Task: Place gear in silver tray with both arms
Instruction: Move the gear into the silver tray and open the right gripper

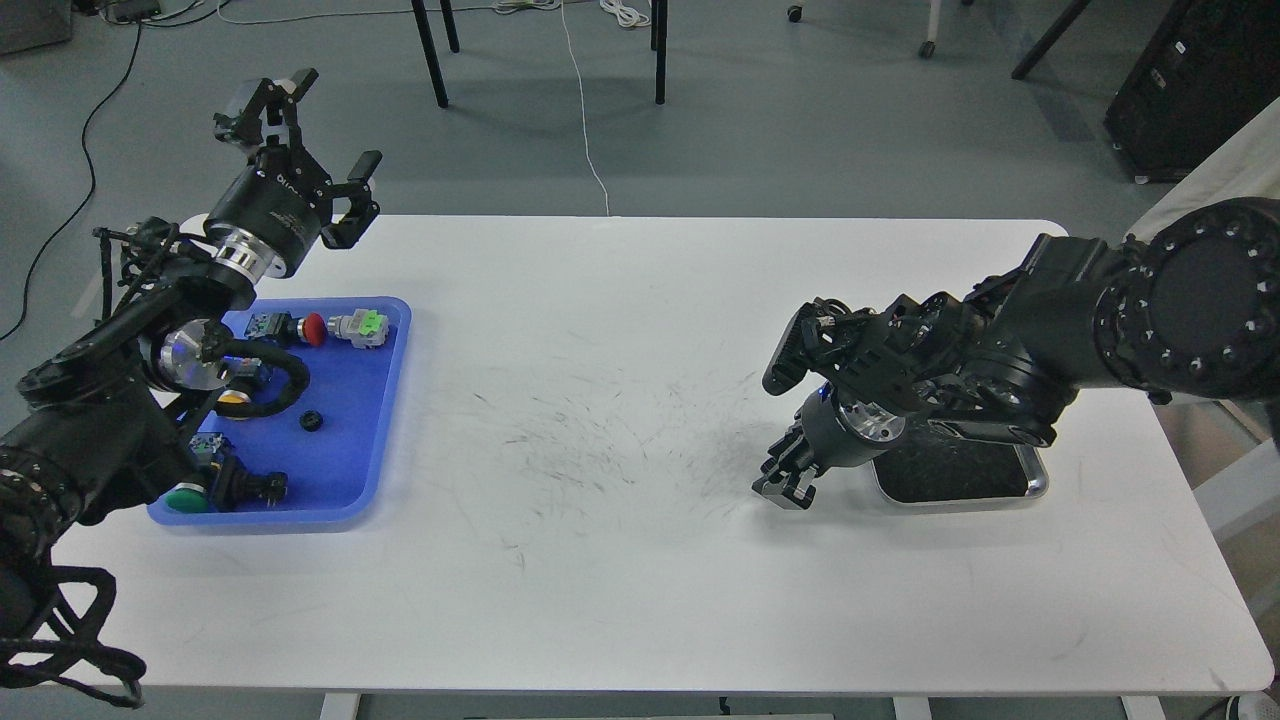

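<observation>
The gear (311, 421) is small and black and lies on the floor of the blue tray (385, 420) at the left. The silver tray (960, 482) sits at the right of the table, its far part hidden under my right arm. My left gripper (318, 128) is open and empty, raised above the table's back left corner, beyond the blue tray. My right gripper (783, 487) points down at the table just left of the silver tray. It is dark and its fingers cannot be told apart.
The blue tray also holds several button switches: a red one (313, 328), a green and white one (362, 327) and a green one (187, 497). The white table (600, 560) has dark scuffs in the middle. Chair legs and cables are on the floor beyond.
</observation>
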### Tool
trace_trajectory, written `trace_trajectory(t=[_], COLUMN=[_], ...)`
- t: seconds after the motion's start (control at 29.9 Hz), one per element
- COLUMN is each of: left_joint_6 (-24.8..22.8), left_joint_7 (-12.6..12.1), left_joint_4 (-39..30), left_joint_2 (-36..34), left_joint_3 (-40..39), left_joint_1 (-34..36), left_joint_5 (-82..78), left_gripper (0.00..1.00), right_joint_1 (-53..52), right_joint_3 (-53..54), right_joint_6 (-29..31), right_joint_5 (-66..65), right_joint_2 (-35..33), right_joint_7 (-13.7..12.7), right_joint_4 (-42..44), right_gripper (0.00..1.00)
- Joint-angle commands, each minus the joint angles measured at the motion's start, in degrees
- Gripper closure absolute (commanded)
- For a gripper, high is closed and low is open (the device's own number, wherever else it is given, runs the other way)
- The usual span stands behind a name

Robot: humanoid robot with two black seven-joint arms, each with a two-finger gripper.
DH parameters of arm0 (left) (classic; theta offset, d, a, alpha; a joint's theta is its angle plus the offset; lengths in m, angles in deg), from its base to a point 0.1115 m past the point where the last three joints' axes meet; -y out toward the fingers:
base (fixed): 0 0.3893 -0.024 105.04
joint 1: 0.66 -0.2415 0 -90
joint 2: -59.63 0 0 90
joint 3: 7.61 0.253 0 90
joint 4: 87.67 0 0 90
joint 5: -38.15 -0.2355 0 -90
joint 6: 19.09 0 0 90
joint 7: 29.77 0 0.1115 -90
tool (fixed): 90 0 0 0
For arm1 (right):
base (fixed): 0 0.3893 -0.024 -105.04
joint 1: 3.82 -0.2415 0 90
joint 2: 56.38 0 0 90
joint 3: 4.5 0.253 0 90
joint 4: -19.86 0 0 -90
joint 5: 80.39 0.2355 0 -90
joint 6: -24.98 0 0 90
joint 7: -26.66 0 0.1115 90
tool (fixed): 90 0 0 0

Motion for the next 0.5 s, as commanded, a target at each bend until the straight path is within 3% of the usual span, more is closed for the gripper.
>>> trace_trajectory(t=[0.0, 0.17, 0.3, 0.47], left_joint_6=[0.0, 0.0, 0.0, 0.0], left_joint_7=[0.0, 0.1, 0.1, 0.1], left_joint_4=[0.0, 0.0, 0.0, 0.0], left_joint_2=[0.0, 0.0, 0.0, 0.0], left_joint_3=[-0.1, 0.0, 0.0, 0.0], left_joint_1=[0.0, -0.4, -0.5, -0.6], left_joint_5=[0.0, 0.0, 0.0, 0.0], left_gripper=[0.01, 0.01, 0.01, 0.01], right_joint_1=[0.1, 0.2, 0.3, -0.2], right_joint_3=[0.0, 0.0, 0.0, 0.0], right_joint_6=[0.0, 0.0, 0.1, 0.1], right_joint_5=[0.0, 0.0, -0.1, 0.0], right_joint_2=[0.0, 0.0, 0.0, 0.0], right_joint_7=[0.0, 0.0, 0.1, 0.1], right_joint_4=[0.4, 0.8, 1.1, 2.2], right_gripper=[0.64, 0.72, 0.88, 0.99])
